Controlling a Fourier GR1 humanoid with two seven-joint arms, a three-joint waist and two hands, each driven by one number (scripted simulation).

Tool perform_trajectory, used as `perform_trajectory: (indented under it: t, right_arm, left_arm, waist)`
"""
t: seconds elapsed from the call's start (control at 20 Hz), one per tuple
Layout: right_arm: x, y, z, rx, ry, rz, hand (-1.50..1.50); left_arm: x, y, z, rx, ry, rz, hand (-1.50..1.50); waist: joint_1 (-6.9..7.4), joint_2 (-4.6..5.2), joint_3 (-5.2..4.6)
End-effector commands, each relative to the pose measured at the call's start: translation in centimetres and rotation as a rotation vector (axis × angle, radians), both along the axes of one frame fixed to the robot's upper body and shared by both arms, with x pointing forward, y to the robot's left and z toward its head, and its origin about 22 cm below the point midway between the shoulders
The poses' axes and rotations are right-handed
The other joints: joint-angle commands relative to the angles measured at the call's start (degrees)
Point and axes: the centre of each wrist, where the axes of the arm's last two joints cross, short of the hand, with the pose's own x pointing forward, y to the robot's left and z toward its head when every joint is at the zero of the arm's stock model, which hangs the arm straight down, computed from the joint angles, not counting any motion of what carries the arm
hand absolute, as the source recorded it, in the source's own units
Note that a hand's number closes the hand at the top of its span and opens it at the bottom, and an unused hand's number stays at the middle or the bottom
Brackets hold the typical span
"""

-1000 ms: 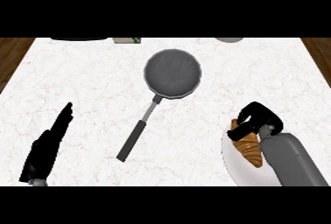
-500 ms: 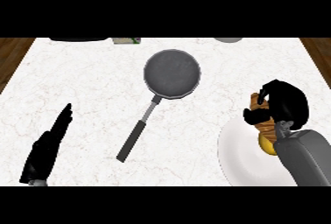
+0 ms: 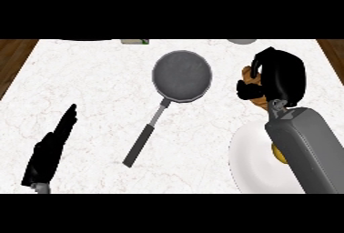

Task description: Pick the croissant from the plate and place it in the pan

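Found just right of the pan [image 3: 181, 75], not over it: right hand [image 3: 280, 73], fingers curled round the croissant [image 3: 251, 77], clear of the white plate [image 3: 250, 157] at the pan's lower right. Noted lower left of the pan, well apart: left hand [image 3: 48, 148], fingers straight, holding nothing

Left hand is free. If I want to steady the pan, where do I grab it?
Take the pan by the dark end of its handle, coming from the left: the long handle slants down-left toward the open left hand.
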Motion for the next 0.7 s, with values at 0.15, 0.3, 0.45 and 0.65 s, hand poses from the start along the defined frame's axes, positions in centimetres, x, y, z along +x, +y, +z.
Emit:
perform_trajectory:
  t: [0.15,0.3,0.45,0.65]
  right_arm:
    - [5.0,5.6,1.3,0.126,-0.006,0.089,1.5]
    - [6.9,6.8,0.5,0.178,0.009,0.088,1.5]
    - [8.3,6.6,-1.1,0.262,0.022,0.107,1.5]
    - [9.6,7.0,-3.2,0.268,0.092,0.121,1.5]
  left_arm:
    - [0.4,-2.0,0.2,0.006,-0.015,-0.016,0.0]
    - [0.3,-0.5,0.5,0.007,-0.01,-0.042,0.0]
    - [0.8,-0.9,0.5,0.003,-0.023,-0.026,0.0]
    - [0.5,-0.9,0.1,0.003,-0.014,-0.057,0.0]
  waist:
    - [1.13,0.42,0.03]
    - [1.49,0.51,0.03]
    - [2.19,0.9,0.06]
    - [2.91,1.18,0.05]
